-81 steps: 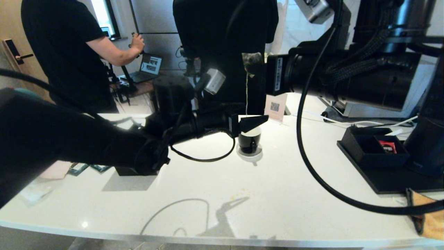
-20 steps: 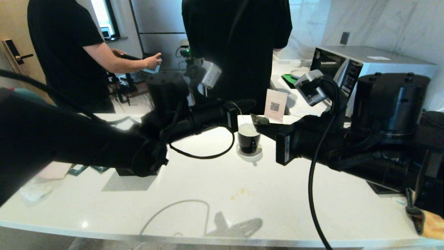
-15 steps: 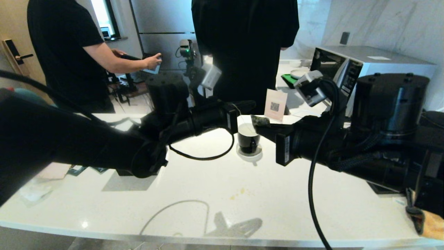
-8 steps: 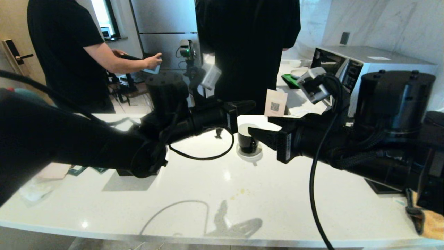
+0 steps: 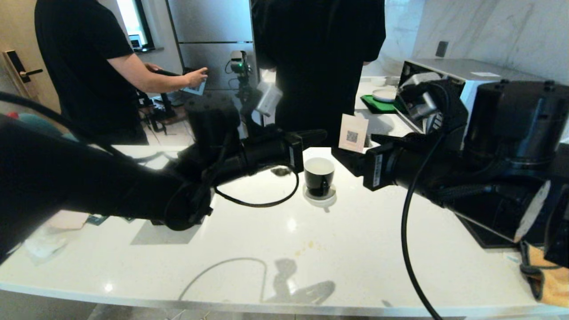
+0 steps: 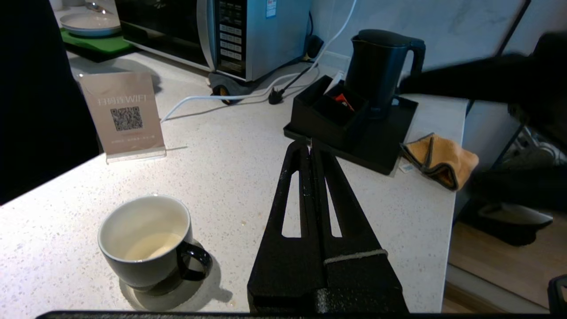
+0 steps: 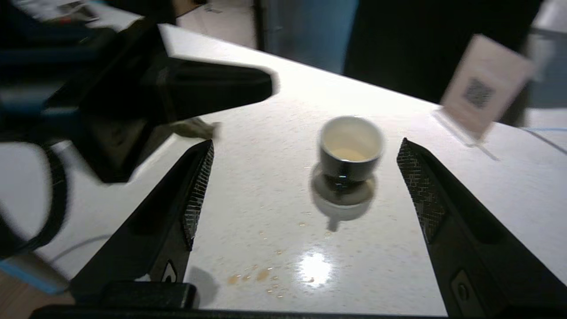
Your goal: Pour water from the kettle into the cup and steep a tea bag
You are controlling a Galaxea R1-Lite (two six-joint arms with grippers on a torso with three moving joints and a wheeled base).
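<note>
The cup (image 5: 318, 174) stands on its white saucer (image 5: 318, 198) mid-counter and holds pale liquid (image 6: 153, 246). My left gripper (image 5: 321, 132) hovers just above and in front of the cup, shut, with a white sliver of the tea bag's string (image 6: 311, 141) pinched at its tips. The tea bag (image 5: 281, 171) is a small brown lump left of the cup, below the left gripper (image 7: 195, 128); I cannot tell whether it hangs or rests on the counter. To the cup's right, my right gripper (image 5: 358, 153) stands wide open and empty, the cup (image 7: 351, 148) ahead of its jaws. The kettle (image 6: 381, 66) stands on a black tray (image 6: 354, 148).
A QR sign (image 5: 353, 133) stands behind the cup. A microwave (image 5: 462, 73) sits at the back right, an orange cloth (image 6: 443, 159) beside the tray. Brown drops (image 7: 248, 277) spot the counter. Two people stand behind the counter.
My right gripper opened, let go of the tea bag and drew back from the cup. The bag swung left, away from the cup, under the left gripper, which kept still.
</note>
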